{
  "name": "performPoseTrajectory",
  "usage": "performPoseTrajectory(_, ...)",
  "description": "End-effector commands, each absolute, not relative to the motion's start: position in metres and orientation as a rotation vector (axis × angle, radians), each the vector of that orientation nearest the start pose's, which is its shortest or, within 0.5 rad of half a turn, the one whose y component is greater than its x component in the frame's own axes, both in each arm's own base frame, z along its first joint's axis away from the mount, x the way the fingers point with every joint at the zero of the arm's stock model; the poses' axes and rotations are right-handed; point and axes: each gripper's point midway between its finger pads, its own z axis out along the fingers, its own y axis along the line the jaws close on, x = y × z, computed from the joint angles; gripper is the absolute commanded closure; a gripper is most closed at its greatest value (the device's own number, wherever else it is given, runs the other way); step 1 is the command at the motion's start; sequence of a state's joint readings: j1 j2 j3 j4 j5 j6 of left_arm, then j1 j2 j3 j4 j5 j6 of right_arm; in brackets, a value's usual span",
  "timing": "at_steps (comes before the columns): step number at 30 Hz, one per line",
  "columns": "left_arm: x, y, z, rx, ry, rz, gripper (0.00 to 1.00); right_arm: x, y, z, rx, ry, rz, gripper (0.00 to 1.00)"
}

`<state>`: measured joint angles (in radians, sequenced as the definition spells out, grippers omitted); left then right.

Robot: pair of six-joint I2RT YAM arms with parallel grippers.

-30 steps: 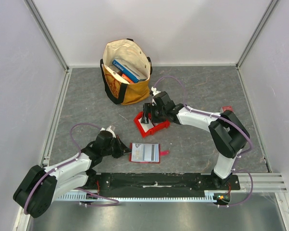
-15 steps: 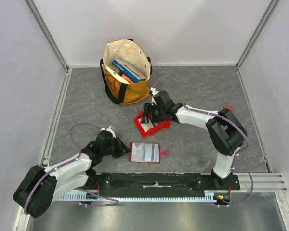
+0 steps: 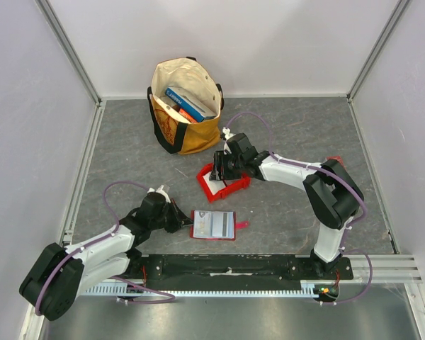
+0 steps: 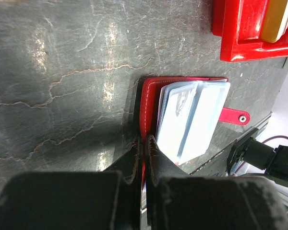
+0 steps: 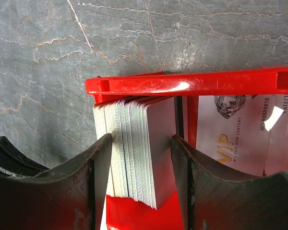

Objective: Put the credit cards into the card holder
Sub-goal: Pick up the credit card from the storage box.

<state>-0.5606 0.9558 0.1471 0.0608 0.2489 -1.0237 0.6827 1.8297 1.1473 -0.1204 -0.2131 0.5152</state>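
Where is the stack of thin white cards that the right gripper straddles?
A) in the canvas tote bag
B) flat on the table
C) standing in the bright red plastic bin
C: the stack of thin white cards stands on edge against the wall of the bright red plastic bin, the right gripper around it.
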Motion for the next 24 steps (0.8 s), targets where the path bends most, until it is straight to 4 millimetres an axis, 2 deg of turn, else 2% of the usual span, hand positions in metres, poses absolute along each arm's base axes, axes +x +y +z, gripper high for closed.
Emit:
performPoseTrajectory(1, 0.167, -0.1964, 0.0254, -0.374, 2.474, -1.029, 0.98, 0.3221, 0.3418, 0.0915, -0.336, 2.407, 0.866, 0.42)
performPoseTrajectory(14, 0.1665, -0.1971, 0.0254, -0.37, 2.474, -1.034, 0.98, 0.3206, 0.3383, 0.0969, -0.33, 2.398, 0.87, 0.47)
performPoseTrajectory(24, 0.1665, -0.1979, 0.0257, -0.37, 2.474, -1.041, 0.98, 0.3213, 0.3346, 0.0976, -0.321, 2.398, 0.864, 0.6)
